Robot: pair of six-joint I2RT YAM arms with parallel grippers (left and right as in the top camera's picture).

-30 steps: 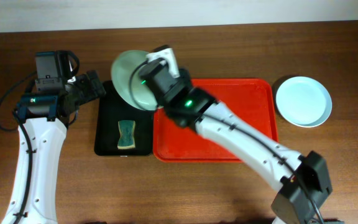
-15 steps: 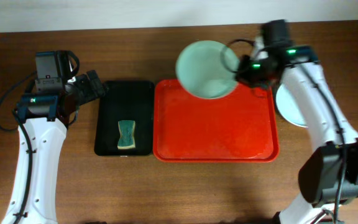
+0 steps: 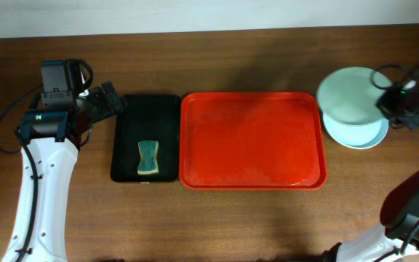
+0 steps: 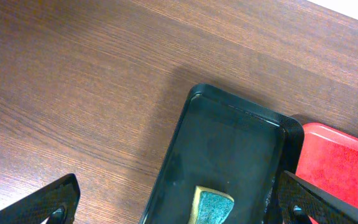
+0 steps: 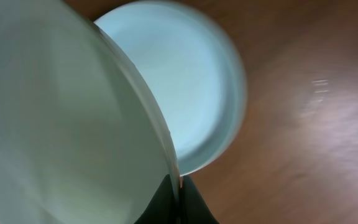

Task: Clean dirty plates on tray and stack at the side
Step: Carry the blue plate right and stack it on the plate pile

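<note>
My right gripper [image 3: 393, 102] is shut on the rim of a pale blue-green plate [image 3: 346, 94] and holds it over another pale plate [image 3: 362, 135] that rests on the table right of the red tray [image 3: 252, 182]. In the right wrist view the held plate [image 5: 61, 118] fills the left, pinched between my fingers [image 5: 178, 199], with the lower plate [image 5: 191, 87] behind it. The red tray holds no plates. My left gripper [image 4: 179, 208] is open and empty by the far left corner of the black tray [image 4: 229, 149].
A black tray [image 3: 145, 109] left of the red tray holds a yellow and teal sponge [image 3: 148, 157], which also shows in the left wrist view [image 4: 213, 205]. Bare wooden table lies around both trays.
My right arm swung the held plate from above the black tray across the red tray to above the plate at the right. The left arm has not moved.
</note>
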